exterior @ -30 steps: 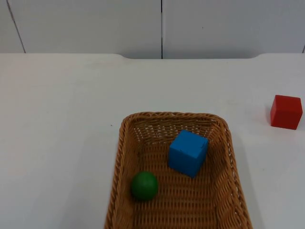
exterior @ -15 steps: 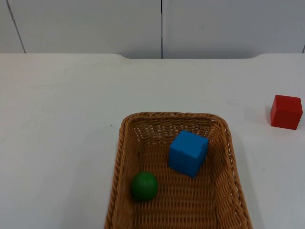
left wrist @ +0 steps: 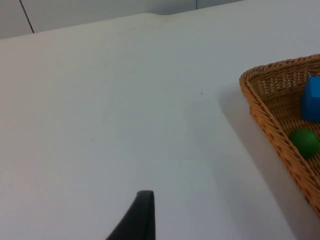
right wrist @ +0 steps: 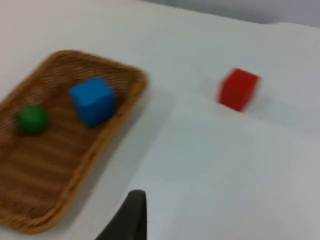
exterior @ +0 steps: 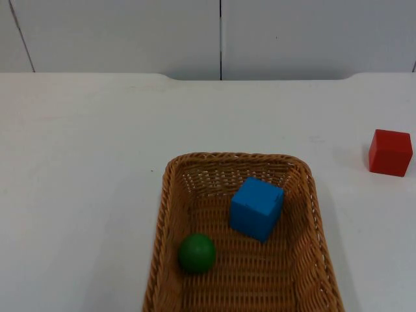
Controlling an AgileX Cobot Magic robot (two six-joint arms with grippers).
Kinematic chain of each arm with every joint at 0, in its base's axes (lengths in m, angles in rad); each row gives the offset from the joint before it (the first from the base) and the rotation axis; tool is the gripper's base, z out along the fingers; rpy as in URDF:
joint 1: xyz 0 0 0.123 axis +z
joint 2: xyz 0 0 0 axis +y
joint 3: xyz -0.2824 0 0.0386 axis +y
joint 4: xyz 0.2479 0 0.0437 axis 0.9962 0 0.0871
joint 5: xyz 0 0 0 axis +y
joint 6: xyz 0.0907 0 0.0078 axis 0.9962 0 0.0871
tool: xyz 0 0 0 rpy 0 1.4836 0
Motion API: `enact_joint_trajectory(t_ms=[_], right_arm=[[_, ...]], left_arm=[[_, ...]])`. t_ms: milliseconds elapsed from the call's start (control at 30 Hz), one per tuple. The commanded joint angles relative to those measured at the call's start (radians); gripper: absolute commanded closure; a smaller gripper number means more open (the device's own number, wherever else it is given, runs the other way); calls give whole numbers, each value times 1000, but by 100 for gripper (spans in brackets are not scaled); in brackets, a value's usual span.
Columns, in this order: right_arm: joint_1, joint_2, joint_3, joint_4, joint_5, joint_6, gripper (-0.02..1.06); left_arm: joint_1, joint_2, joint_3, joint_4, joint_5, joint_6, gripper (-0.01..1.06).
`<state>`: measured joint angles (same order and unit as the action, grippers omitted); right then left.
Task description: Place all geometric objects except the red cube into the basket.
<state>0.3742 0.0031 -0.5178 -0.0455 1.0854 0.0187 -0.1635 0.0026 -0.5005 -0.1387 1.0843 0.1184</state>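
- Left gripper (left wrist: 142, 220): 1 black fingertip shows over bare table (exterior: 78, 169), well to the left of the basket; whether its jaws are wide or narrow cannot be told.
- Basket (exterior: 166, 214): a brown wicker tray standing on the white table at the near middle; its near end runs out of the top view. It holds 2 things.
- Ball (exterior: 197, 253): green, lying on the basket floor near its left wall.
- Blue cube (exterior: 256, 208): resting inside the basket, right of the ball and farther back, apart from it.
- Red cube (exterior: 390, 152): on the table outside the basket, well to its right.
- Right gripper (right wrist: 131, 216): 1 fingertip shows above the table, between basket and red cube; its jaws cannot be judged.
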Motion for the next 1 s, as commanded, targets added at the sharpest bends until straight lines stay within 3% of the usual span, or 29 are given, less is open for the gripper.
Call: enact_joint_trajectory(t_ms=[0,100,267,633,967], right_arm=[[-111,-3,3,4,-7,-4,-1],[-242,-3,3,4,-7,-4,-1],[-303,-3,3,4,-7,-4,-1],[-312,-3,3,4,-7,-4,-1],[-312,-3,3,4,-7,-4,-1]], left_arm=[[4,-3,5,0,-6,-7,0],[4,-3,5,0,-6,-7,0],[4,-3,5,0,-6,-7,0],[8,-3,5,0,-7,-7,0],[166,-3,5,-3,-7,-7,0]])
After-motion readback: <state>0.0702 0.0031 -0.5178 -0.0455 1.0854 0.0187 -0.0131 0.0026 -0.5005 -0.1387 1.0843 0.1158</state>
